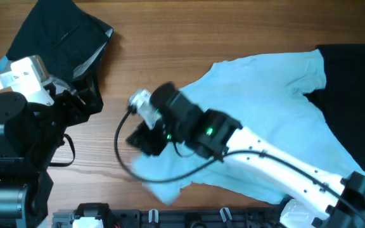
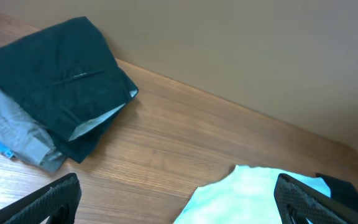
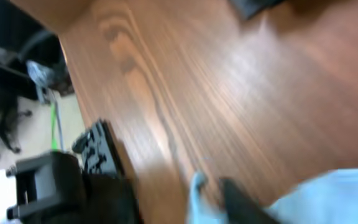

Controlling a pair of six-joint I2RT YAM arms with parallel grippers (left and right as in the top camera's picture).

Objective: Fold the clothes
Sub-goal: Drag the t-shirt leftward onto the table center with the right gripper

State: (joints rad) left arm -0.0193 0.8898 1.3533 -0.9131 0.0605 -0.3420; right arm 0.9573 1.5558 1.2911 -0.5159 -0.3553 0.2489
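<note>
A sleeve of the pale blue T-shirt [image 1: 265, 95] lay at the table's [image 1: 170, 50] near edge, its length running toward the near right corner beneath the right arm [image 1: 277, 161]. The right gripper [image 1: 143, 140] sat at that near-left end, too blurred to tell whether it gripped; the left gripper [image 2: 182, 205], spread and empty, hung farther off, facing dark folded clothes [image 1: 56, 31] at the far left corner.

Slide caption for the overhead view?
Right arm stretched over the pale blue T-shirt on the wooden table; dark folded garment top left, black garment at right.
</note>
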